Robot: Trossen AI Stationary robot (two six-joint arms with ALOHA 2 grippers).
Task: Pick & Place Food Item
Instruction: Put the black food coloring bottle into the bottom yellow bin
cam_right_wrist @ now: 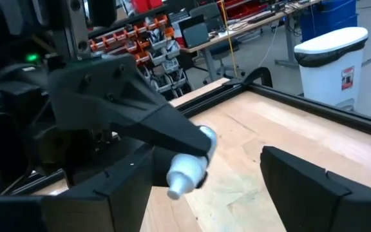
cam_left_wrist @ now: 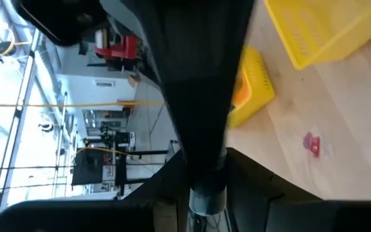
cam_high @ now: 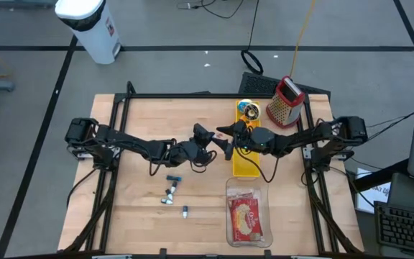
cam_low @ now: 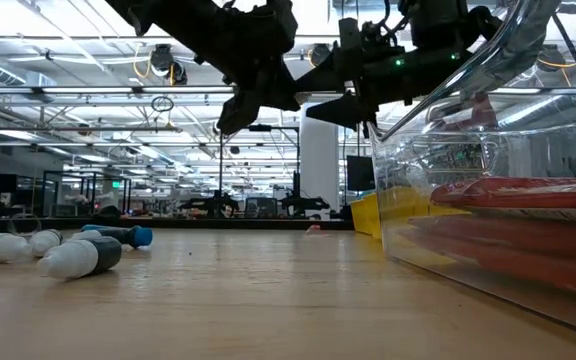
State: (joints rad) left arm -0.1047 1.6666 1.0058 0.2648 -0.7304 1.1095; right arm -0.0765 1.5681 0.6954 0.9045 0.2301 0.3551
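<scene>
The food item, a red packet [cam_high: 244, 218], lies flat in a clear container [cam_high: 229, 188] at the near right of the table. Above the table's middle my two grippers meet. My left gripper [cam_high: 205, 142] is shut on a dark marker with a white cap [cam_right_wrist: 189, 169]. My right gripper [cam_high: 225, 138] faces it from the right and is open. In the right wrist view its two fingers [cam_right_wrist: 295, 183] stand on either side of the marker's capped end. I cannot tell whether they touch it. My left gripper pinches the marker's dark barrel [cam_right_wrist: 201, 138] between its fingers, coming roughly level from the table's left. The white cap end [cam_right_wrist: 180, 180] sticks out past the fingers toward my right gripper. The marker is lifted clear of the table.
A yellow tray [cam_high: 244, 164] lies just right of the grippers, with a round tin [cam_high: 249, 109] at its far end. A red-handled grater [cam_high: 286, 101] stands at the far right. Loose markers [cam_high: 171, 191] and a small one [cam_high: 184, 211] lie on the wood near the left centre.
</scene>
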